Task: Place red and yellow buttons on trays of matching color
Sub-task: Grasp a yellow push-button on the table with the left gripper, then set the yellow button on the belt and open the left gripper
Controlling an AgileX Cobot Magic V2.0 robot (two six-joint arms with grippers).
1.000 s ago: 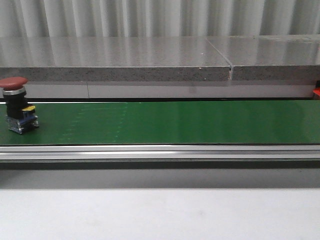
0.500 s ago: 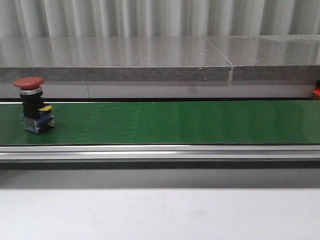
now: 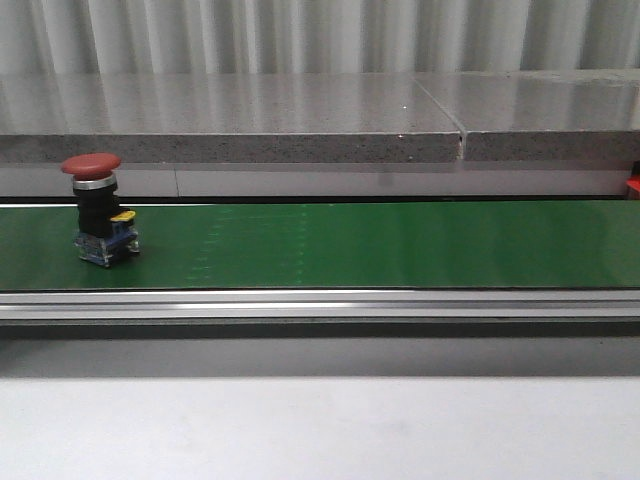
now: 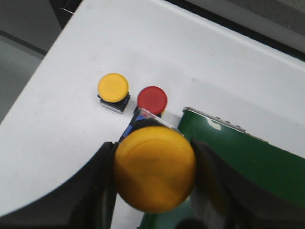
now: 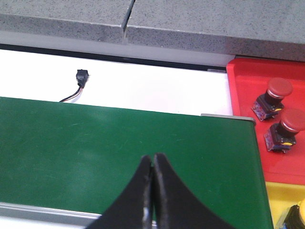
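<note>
Corrugated grey wall at the back of the front view, with a speckled stone ledge (image 3: 300, 125) below it and a long green conveyor belt (image 3: 380, 245) running across the middle, edged by an aluminium rail (image 3: 320, 303). Pale table surface (image 3: 320, 430) in the foreground.

On the belt, near its left end: a red mushroom button (image 3: 98, 208), upright, red cap on top, black barrel beneath, blue and yellow contact block at the base. No arm in sight in the front view.

From the left wrist view: left gripper (image 4: 155, 181) clamped on a large yellow button (image 4: 155, 174), dark fingers (image 4: 97, 186) pressed to either side of its cap, held above the white table beside the end of the green belt. Beyond it, standing on the white surface: a small yellow button (image 4: 113, 88) and a small red button (image 4: 152, 98), just beside each other, the red one nearer the belt's end.

From the right wrist view: right gripper (image 5: 152, 191) closed, fingertips pressed together with nothing between them, hanging over the green belt. Past the belt's end, a red tray (image 5: 257, 78) holding two red buttons (image 5: 272, 98), one just beside the other. Next to the red tray, a yellow tray (image 5: 276, 200), with part of a yellow button (image 5: 298, 214) at the frame edge. Small black connector with wires (image 5: 81, 78) lying on the white strip behind the belt.
</note>
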